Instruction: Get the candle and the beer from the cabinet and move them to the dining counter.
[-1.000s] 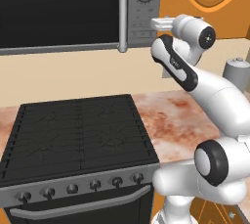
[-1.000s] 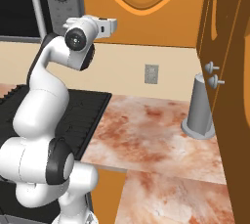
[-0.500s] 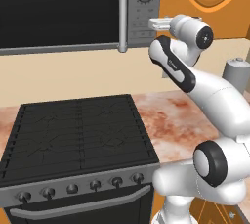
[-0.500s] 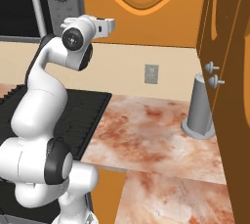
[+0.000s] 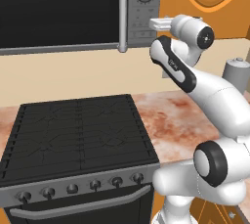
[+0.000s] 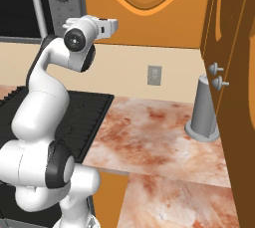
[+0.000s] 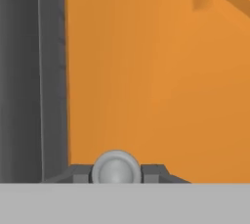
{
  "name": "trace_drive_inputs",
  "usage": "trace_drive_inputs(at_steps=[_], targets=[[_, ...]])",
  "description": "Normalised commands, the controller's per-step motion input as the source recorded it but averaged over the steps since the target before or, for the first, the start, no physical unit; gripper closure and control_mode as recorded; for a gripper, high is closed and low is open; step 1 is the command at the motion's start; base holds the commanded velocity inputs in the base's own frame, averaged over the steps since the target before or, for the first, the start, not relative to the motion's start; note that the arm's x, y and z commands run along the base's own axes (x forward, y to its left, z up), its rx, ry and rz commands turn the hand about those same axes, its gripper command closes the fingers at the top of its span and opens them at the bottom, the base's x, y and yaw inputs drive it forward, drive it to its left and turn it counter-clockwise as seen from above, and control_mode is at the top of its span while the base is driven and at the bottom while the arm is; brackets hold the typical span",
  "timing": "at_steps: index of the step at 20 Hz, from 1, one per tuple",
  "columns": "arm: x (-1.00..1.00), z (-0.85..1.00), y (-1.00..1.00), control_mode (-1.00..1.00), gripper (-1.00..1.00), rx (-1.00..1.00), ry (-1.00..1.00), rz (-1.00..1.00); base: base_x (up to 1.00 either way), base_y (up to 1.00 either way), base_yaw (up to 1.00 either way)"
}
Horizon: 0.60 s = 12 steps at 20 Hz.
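You see the orange cabinet (image 6: pixel 149 8) with its arched door shut, above the marbled counter (image 6: pixel 149 137) and just beside the grey microwave (image 5: pixel 73 10). The black stove (image 5: pixel 78 135) lies below the microwave. A grey canister (image 6: pixel 203 108) stands on the counter. In the hand view, the gripper (image 7: pixel 116 171) is narrow, its fingertips (image 7: pixel 152 172) clamped on the round grey door knob (image 7: pixel 116 167).

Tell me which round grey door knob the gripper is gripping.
The round grey knob on the orange cabinet door beside the dark grey microwave, pinched by the gripper. The paired grey knobs on the brown door stand untouched.
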Motion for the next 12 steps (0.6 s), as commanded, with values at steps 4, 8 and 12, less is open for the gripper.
trace_drive_inputs(at_steps=[4,8,12], targets=[[-0.06,0.00,-0.25,-1.00,1.00,0.00,0.00,0.00,0.00,0.00,0.00],[-0.15,0.00,-0.26,-1.00,1.00,0.00,0.00,0.00,0.00,0.00,0.00],[-0.30,0.00,-0.25,-1.00,1.00,0.00,0.00,0.00,0.00,0.00,0.00]])
